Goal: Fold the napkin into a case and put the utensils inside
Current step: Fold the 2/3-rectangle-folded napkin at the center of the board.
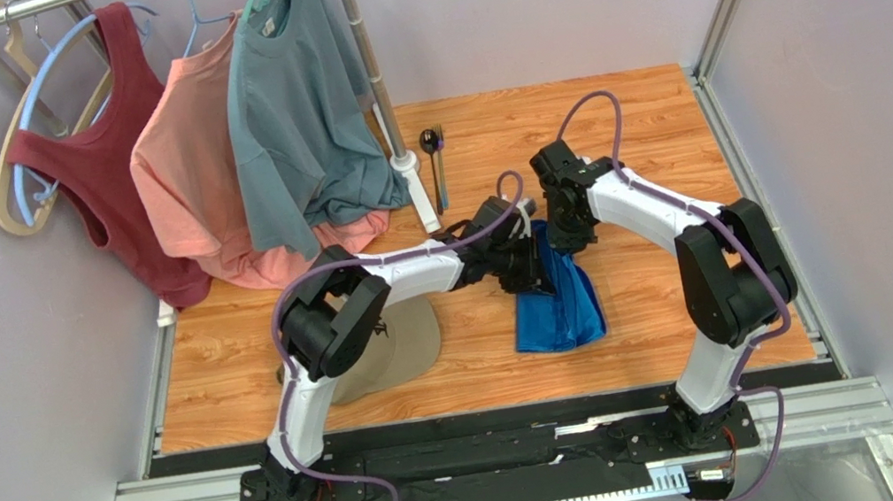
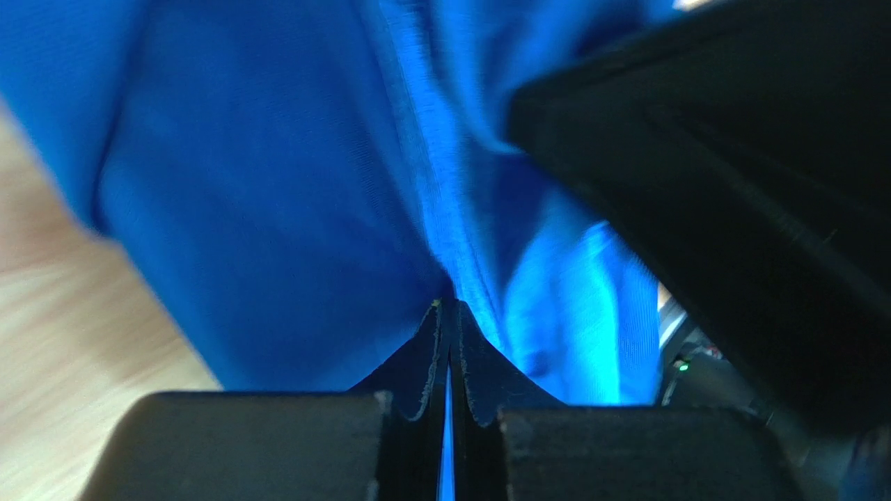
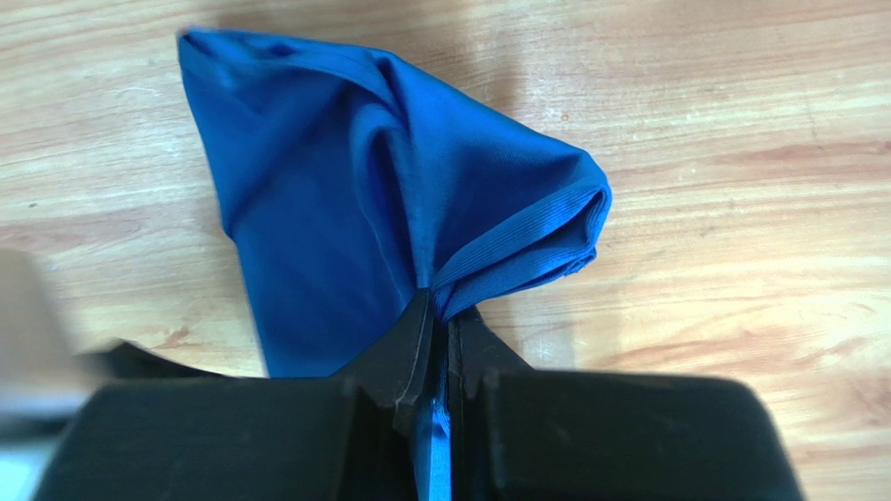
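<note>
From above: the napkin already folded into a narrow, layered strip on the table, pinched at its far end by the left gripper and the right gripper, set close together. Judged partway through the folding, with shaping the pocket and loading it both left to do. Nothing holding anything so far: the utensils lying bare near the far edge, well apart from the cloth. Through the left wrist: jaws closed tight on a fold of the blue cloth, draped away in ridges. Through the right wrist: likewise clamped shut on a gathered corner, the rest fanning out toward the table in a lopsided cone, no pocket visible.
</note>
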Robot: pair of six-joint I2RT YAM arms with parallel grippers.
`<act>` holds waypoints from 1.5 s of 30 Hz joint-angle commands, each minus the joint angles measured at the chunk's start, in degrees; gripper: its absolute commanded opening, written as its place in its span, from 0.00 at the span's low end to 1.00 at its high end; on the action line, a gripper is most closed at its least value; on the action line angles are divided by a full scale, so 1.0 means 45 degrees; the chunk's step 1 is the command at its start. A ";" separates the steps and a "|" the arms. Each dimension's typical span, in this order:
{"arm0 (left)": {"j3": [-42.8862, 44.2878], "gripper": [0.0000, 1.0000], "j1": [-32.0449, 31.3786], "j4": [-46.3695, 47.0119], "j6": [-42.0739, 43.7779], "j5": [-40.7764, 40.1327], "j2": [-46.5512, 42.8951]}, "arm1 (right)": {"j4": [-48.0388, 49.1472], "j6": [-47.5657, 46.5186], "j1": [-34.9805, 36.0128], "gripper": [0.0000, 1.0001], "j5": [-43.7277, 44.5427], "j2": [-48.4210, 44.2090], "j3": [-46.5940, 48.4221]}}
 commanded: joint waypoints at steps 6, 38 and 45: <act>-0.1241 0.01 -0.0280 0.5157 -0.2189 0.0362 0.0617 | -0.2567 0.1768 0.0956 0.00 0.2244 0.1324 0.1686; -0.3394 0.06 0.0072 0.5646 -0.1994 -0.0538 -0.0226 | -0.5593 0.3682 0.2109 0.00 0.5271 0.3644 0.3852; -0.4428 0.07 0.0012 0.6781 -0.2036 -0.0773 -0.0595 | -0.5714 0.4016 0.2324 0.00 0.5547 0.4274 0.3912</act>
